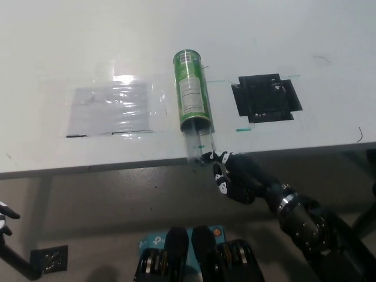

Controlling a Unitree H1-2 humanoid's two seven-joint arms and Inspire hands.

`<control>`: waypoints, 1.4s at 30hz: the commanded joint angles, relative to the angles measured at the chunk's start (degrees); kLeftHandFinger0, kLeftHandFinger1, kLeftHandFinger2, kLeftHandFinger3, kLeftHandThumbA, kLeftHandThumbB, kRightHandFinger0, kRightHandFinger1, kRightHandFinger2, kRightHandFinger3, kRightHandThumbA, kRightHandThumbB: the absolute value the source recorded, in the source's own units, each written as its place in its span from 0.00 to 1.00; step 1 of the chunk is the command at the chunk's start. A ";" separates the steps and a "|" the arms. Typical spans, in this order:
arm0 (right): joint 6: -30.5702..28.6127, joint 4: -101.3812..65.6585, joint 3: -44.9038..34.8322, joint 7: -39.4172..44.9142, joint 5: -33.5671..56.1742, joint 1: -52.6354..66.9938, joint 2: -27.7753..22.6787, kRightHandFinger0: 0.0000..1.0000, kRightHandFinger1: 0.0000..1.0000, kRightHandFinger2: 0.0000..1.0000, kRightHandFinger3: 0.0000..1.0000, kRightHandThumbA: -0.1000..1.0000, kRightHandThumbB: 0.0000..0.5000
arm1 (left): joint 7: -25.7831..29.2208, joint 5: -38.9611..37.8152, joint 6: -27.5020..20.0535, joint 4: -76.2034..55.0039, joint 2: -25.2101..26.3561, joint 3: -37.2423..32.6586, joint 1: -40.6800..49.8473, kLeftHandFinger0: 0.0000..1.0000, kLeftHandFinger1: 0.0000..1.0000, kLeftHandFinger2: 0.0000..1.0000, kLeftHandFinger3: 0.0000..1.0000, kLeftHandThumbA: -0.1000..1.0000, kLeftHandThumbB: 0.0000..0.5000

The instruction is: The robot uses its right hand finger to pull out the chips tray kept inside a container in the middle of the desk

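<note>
Container: we see a green cylindrical can (pixel 191 88) lying on its side in the middle of the white desk (pixel 294 35), its closed end toward the far edge and its open mouth toward the near edge.
Chips tray: a clear tray (pixel 197 144) sticks out of the can's mouth and reaches the near edge of the desk; we cannot tell what is inside it.
Right hand: our black right hand (pixel 234 175) is just at the near edge of the desk, below the can's mouth. Its fingers (pixel 212 157) are curled, and one fingertip touches the outer end of the tray. We do not see it wrapped around the tray.
Left hand: our black left hand (pixel 4 218) rests off the desk, at the lower left corner of the view. Only a small part shows, so we cannot tell its state.
Other things on the desk: a clear plastic sheet (pixel 108 107) lies flat to the left of the can, and a black square patch (pixel 266 97) lies to its right, both apart from it.
</note>
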 commanded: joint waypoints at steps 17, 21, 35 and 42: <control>6.35 -10.96 -2.31 5.44 3.26 7.20 -1.01 0.00 0.00 0.73 0.80 0.00 0.37 | -0.24 0.32 -0.49 -1.43 1.74 0.36 -0.32 0.27 0.31 0.44 0.70 0.00 0.00; 4.94 -11.44 -3.18 4.75 3.81 8.17 -0.80 0.00 0.00 0.70 0.76 0.00 0.41 | -0.21 0.11 -0.97 -1.37 1.44 0.50 -0.19 0.26 0.31 0.43 0.68 0.00 0.00; 8.31 -15.86 -4.52 6.00 4.19 9.45 0.30 0.00 0.06 1.00 1.00 0.00 0.40 | -0.31 0.21 -0.95 -1.40 1.36 0.38 0.64 0.25 0.31 0.42 0.69 0.00 0.00; 6.45 -17.43 -7.24 4.87 7.12 8.53 1.73 0.00 0.03 1.00 1.00 0.00 0.43 | -0.31 0.00 -0.85 -1.63 1.21 0.45 1.27 0.26 0.31 0.43 0.67 0.00 0.00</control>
